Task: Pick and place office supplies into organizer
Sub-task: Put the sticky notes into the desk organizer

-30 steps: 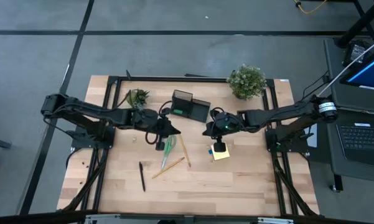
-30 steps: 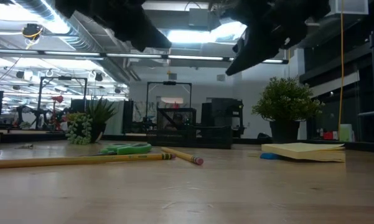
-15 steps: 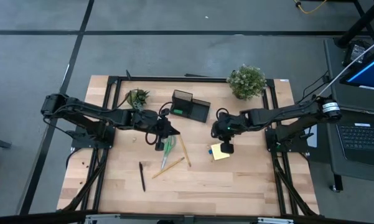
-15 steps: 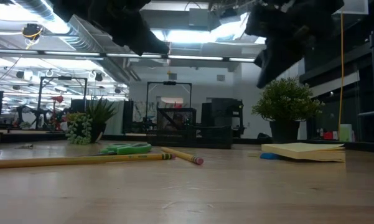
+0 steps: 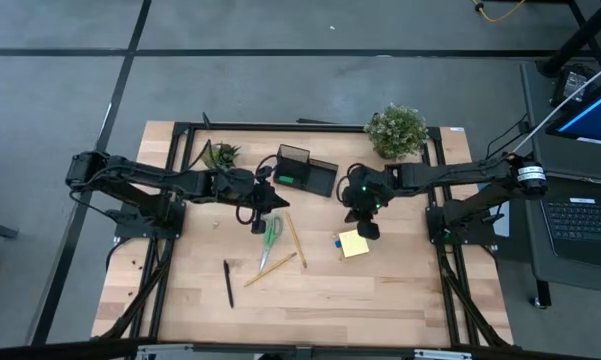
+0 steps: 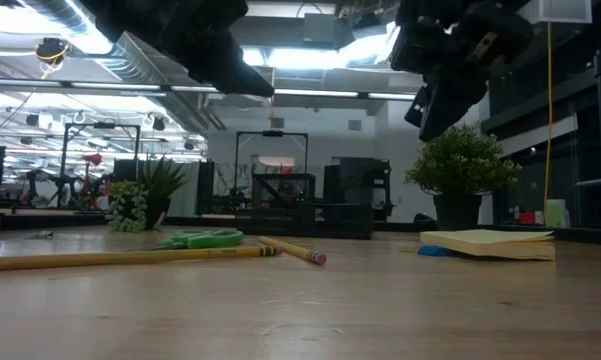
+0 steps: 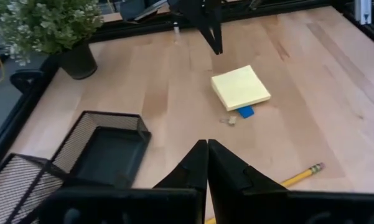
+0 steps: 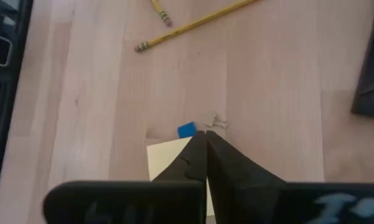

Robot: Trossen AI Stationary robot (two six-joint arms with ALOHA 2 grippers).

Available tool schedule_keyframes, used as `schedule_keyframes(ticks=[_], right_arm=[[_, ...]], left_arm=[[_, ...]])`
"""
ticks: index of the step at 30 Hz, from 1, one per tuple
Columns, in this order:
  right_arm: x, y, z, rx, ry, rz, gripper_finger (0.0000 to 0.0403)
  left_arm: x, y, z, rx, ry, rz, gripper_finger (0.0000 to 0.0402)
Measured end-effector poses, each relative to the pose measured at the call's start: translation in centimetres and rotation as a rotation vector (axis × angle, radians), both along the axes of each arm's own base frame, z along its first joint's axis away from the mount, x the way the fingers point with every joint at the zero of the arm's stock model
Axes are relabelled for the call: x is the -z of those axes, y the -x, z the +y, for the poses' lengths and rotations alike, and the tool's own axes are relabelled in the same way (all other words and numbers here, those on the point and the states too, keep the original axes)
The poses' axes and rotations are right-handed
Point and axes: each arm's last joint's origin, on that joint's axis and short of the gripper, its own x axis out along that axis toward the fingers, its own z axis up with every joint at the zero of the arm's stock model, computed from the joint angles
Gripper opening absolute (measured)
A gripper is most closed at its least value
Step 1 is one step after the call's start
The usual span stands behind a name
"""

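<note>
The black mesh organizer (image 5: 305,170) stands at the far middle of the table, and its low tray (image 7: 109,149) holds nothing I can see. The yellow sticky-note pad (image 5: 354,244), a blue piece (image 8: 186,130) and a small clip (image 8: 216,122) lie flat under my right gripper (image 5: 369,230). That gripper hangs shut above them, holding nothing. My left gripper (image 5: 272,204) is also shut and holds nothing. It hovers above the green-handled scissors (image 5: 271,232). Two pencils (image 5: 296,240) (image 5: 277,264) and a black pen (image 5: 228,283) lie on the wood.
A large potted plant (image 5: 397,130) stands at the far right, and a small one (image 5: 221,155) at the far left, beside the organizer. A black frame rail (image 5: 310,126) runs round the table. Bare wood (image 5: 380,300) lies along the near edge.
My right gripper has swung a little toward the table's right edge above the sticky-note pad. It has also turned about and tipped further down. The things on the table lie where they were.
</note>
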Motion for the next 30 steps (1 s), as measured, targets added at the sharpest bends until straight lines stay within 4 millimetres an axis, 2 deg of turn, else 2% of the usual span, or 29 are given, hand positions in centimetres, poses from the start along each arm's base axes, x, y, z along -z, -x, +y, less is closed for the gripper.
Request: schedule_keyframes(ticks=[6,10,13,25,30], right_arm=[[1.6,-0.7,-2.0,-0.001,-0.063,0.045,0.0004],[3.3,-1.3,-2.3,-0.014,-0.104,0.104,0.0005],[3.7,-1.3,-2.2,-0.006,-0.115,0.135,0.0006],[3.8,-1.5,1.1,-0.018,0.013,0.175,0.0004],[3.9,-1.3,4.4,-0.023,0.203,0.18,0.0003]], left_arm=[[0.1,0.0,0.5,-0.017,-0.002,0.004,0.0005],[0.4,-0.2,0.5,-0.015,-0.001,0.013,0.0003],[0.8,-0.4,0.5,-0.015,-0.001,0.031,0.0002],[2.5,-1.2,0.5,-0.012,-0.005,0.099,0.0004],[2.5,-1.2,0.4,-0.007,-0.005,0.095,0.0003]])
